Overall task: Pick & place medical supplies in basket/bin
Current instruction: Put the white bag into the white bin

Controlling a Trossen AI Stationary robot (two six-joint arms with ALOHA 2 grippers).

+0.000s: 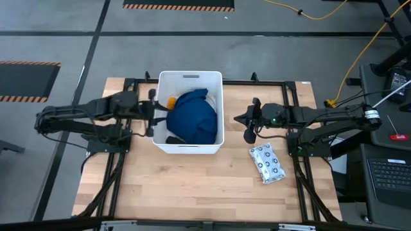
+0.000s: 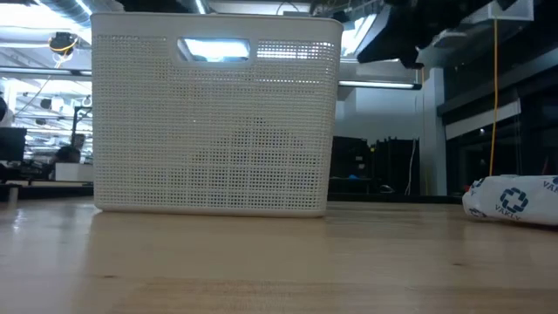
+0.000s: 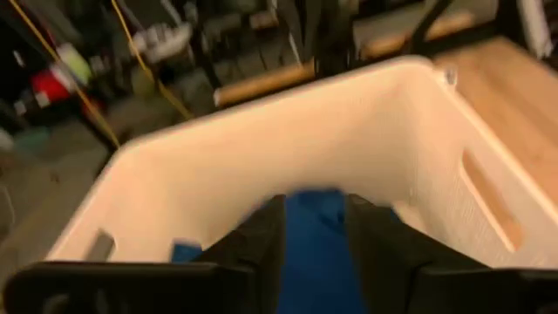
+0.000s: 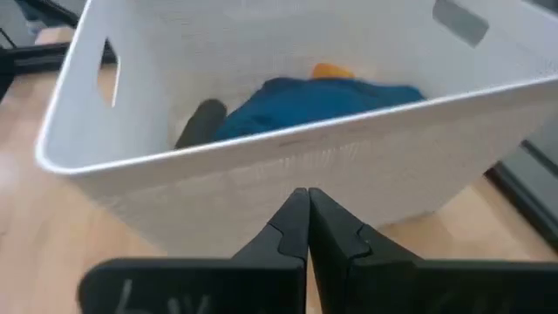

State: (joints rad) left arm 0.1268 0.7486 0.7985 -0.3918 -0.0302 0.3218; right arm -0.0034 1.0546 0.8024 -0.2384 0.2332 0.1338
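The white tub (image 1: pixel 190 149) (image 2: pixel 214 113) stands mid-table. Inside it lie the dark blue cloth (image 1: pixel 194 119) (image 4: pixel 323 98), the orange bottle (image 1: pixel 171 101) (image 4: pixel 330 71) against the left wall, and the black oblong (image 1: pixel 173 139) (image 4: pixel 199 122) at the near wall. The white dark-dotted packet (image 1: pixel 266 163) (image 2: pixel 514 199) lies flat on the table, right of the tub and nearer. My left gripper (image 1: pixel 156 115) (image 3: pixel 316 240) is open at the tub's left rim, pointing in over the cloth. My right gripper (image 1: pixel 237 119) (image 4: pixel 306 228) is shut just right of the tub, pointing at its right wall.
A black frame (image 1: pixel 289 83) runs around the wooden table top. Bare wood (image 1: pixel 192 186) lies between the tub and the near edge. Beyond the table are cables (image 1: pixel 359 51) and a keyboard (image 1: pixel 392 173) on the right.
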